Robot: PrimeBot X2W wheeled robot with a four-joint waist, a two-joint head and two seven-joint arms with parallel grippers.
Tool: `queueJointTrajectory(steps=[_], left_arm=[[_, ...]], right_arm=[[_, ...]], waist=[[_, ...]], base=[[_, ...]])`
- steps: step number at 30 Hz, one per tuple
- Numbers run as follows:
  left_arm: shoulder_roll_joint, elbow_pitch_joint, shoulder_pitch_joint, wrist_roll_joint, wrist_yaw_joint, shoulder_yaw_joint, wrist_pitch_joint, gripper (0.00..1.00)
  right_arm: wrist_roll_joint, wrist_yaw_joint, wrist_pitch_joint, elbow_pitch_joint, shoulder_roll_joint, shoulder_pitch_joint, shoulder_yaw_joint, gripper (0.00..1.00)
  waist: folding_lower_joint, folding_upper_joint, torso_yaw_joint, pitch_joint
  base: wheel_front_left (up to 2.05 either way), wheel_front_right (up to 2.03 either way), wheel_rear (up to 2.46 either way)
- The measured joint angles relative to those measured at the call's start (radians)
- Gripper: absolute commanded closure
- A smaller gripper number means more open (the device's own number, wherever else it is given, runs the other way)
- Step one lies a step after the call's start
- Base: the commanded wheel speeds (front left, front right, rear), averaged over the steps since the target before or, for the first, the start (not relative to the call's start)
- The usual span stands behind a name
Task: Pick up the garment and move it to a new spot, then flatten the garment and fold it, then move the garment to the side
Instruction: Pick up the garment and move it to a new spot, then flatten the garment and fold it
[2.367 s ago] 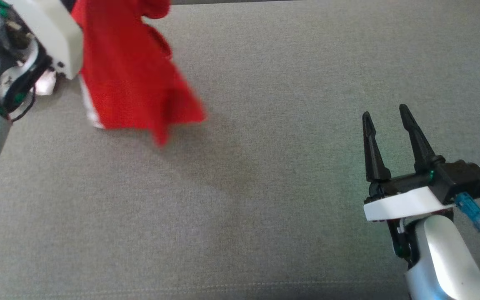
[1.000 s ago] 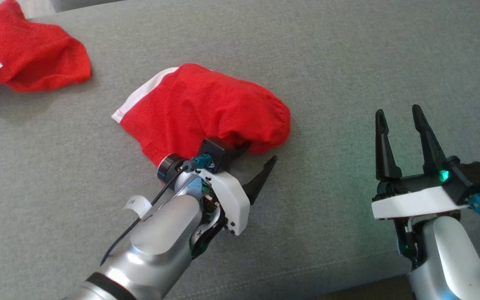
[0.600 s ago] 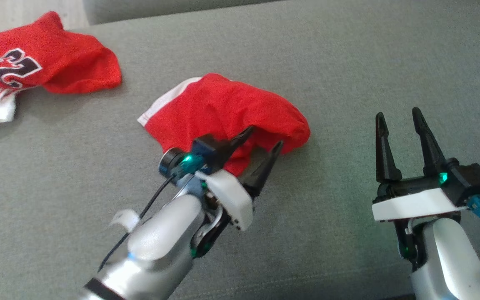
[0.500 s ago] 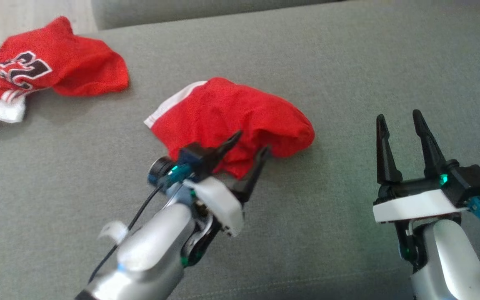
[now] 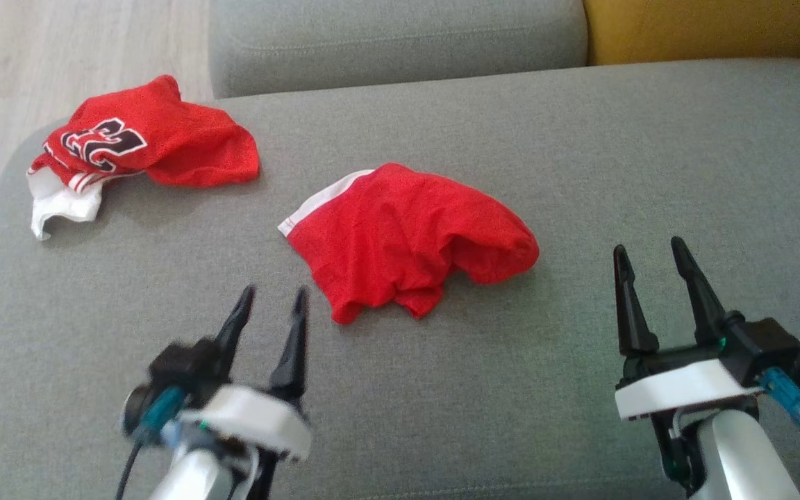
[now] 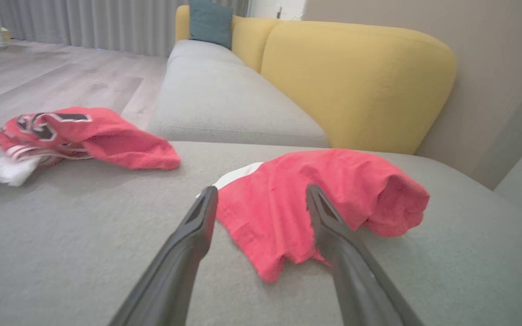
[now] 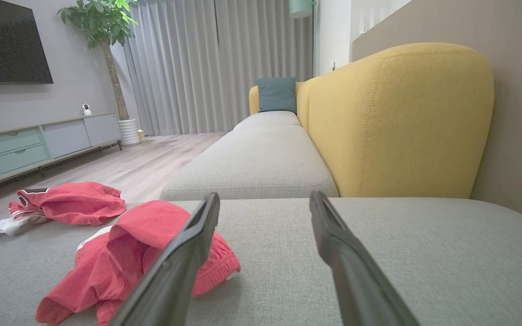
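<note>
Mid-seat on the grey sofa (image 5: 580, 139), I see the red shorts (image 5: 407, 236) crumpled, white trim far left; left gripper (image 5: 275, 292) and right gripper (image 5: 648, 245) nearby, fingers apart, empty.

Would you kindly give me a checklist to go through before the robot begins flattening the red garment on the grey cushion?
1. Left hand open, holding nothing: ok.
2. Right hand open, holding nothing: ok.
3. Red garment lying wholly on the grey cushion, touched by neither hand: ok.
4. Garment spread flat: not ok; it is bunched, humped at its right end.
5. Numbered jersey apart from the garment: ok.
6. Corners to grasp findable: cannot tell; the folds hide them.
</note>
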Motion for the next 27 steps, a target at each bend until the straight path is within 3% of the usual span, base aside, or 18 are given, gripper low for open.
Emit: queueJointTrajectory(steps=[9, 17, 27], left_arm=[[-0.044, -0.073, 0.191, 0.097, 0.002, 0.206, 0.0, 0.0], [-0.094, -0.066, 0.242, 0.16, -0.067, 0.319, 0.0, 0.0], [-0.134, -0.035, 0.244, 0.203, -0.127, 0.384, 0.0, 0.0]], right_arm=[[0.001, 0.0, 0.0, 0.006, 0.0, 0.031, 0.008, 0.0], [0.015, 0.0, 0.0, 0.01, 0.0, 0.052, 0.023, 0.0], [0.028, 0.0, 0.0, 0.026, 0.0, 0.068, 0.03, 0.0]], waist=[[0.0, 0.0, 0.013, -0.025], [0.0, 0.0, 0.018, -0.033], [0.0, 0.0, 0.013, -0.033]], base=[[0.0, 0.0, 0.0], [0.0, 0.0, 0.0], [0.0, 0.0, 0.0]])
